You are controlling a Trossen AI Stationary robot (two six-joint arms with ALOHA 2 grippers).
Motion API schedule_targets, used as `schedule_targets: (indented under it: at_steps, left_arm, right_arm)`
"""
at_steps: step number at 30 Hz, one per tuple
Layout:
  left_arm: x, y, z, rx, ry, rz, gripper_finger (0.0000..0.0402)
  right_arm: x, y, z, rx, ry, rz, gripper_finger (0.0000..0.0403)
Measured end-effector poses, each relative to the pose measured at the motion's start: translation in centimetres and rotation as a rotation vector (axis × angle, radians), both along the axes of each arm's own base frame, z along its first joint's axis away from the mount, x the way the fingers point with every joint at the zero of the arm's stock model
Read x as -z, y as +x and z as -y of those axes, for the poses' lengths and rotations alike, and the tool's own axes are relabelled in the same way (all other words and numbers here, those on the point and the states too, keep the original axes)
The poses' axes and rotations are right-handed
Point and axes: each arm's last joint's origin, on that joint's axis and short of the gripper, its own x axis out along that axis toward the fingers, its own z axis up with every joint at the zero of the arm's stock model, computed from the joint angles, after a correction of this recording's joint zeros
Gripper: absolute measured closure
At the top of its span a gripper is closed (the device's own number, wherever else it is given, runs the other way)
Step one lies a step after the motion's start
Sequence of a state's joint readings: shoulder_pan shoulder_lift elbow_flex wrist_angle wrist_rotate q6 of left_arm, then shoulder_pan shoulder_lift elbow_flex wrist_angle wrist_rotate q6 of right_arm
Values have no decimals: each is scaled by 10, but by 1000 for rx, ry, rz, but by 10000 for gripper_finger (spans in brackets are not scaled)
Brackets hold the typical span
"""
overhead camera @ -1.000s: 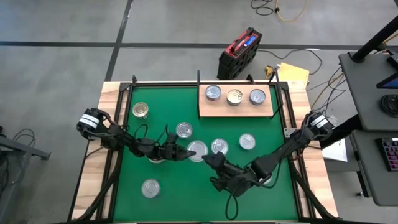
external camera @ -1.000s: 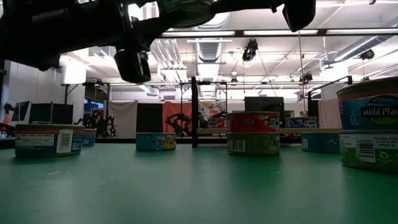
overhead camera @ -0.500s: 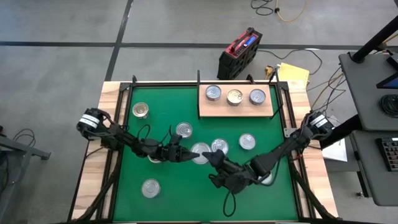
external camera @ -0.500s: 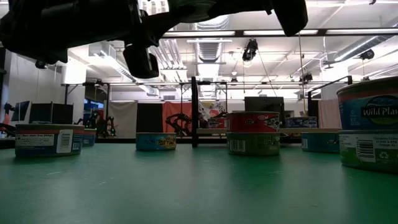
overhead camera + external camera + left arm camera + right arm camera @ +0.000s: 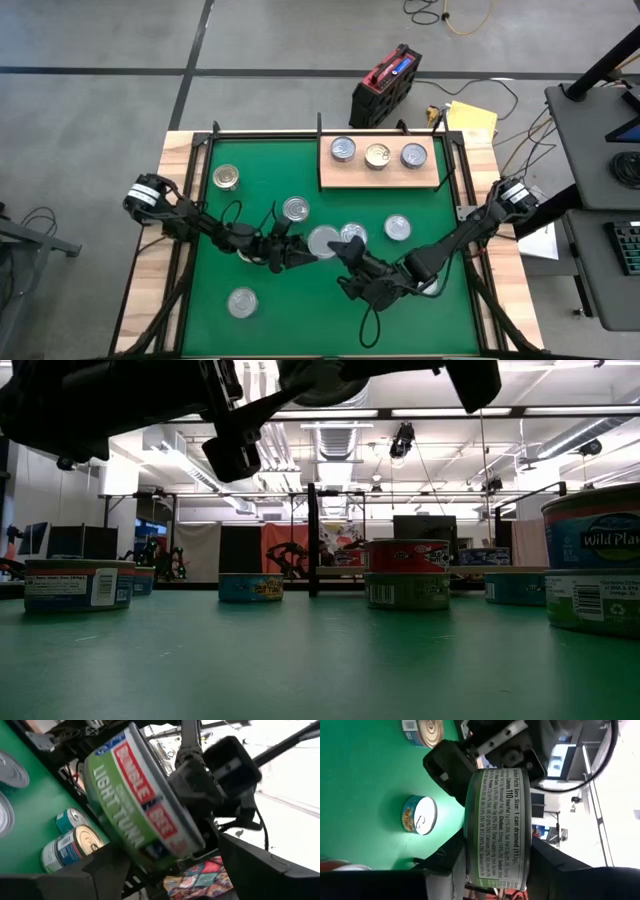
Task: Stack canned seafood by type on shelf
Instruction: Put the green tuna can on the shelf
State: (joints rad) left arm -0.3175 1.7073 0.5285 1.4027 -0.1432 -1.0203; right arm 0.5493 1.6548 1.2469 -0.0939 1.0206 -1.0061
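Right pincer [image 5: 341, 248] pinches one green-labelled tuna can [image 5: 324, 241] in the air above the green mat [image 5: 260, 170]; left pincer [image 5: 303, 253] stands spread beside it. Three cans sit on the shelf [image 5: 380, 178], at least seven lie on the mat.

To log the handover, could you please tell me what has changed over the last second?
The left tool has opened around the raised tuna can, while the right tool has closed on it; both arms shifted slightly. The shelf and the other cans stayed put.
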Motion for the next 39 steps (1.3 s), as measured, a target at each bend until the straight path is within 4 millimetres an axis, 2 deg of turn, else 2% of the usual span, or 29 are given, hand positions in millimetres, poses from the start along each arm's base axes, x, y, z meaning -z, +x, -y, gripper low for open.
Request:
schedule_targets:
  at_steps: [5, 11, 19, 24, 28, 33, 36, 39]
  left_arm:
    - [2, -3, -6, -33, 76, 13, 129]
    - [1, -19, -15, -86, 205, 73, 140]
    - [-14, -38, -19, -171, 457, 187, 170]
    - [-20, -53, -24, -240, 635, 215, 180]
    - [-22, -61, -29, -325, 792, 149, 197]
    - [-15, -66, -34, -366, 1032, -82, 214]
    - [-11, -69, -37, -407, 1125, -199, 219]
    - [-13, -71, -38, -435, 1206, -207, 219]
  right_arm:
    - [-16, -12, 1, 8, 57, 43, 271]
    - [-37, -32, 7, 48, 153, 106, 271]
    - [-45, -55, 21, 137, 327, 135, 271]
    - [-38, -62, 26, 186, 402, 116, 271]
    - [-34, -66, 28, 226, 450, 113, 271]
    - [-32, -68, 30, 246, 497, 120, 271]
    - [-35, -66, 37, 253, 543, 116, 271]
    - [-41, -62, 52, 251, 588, 99, 271]
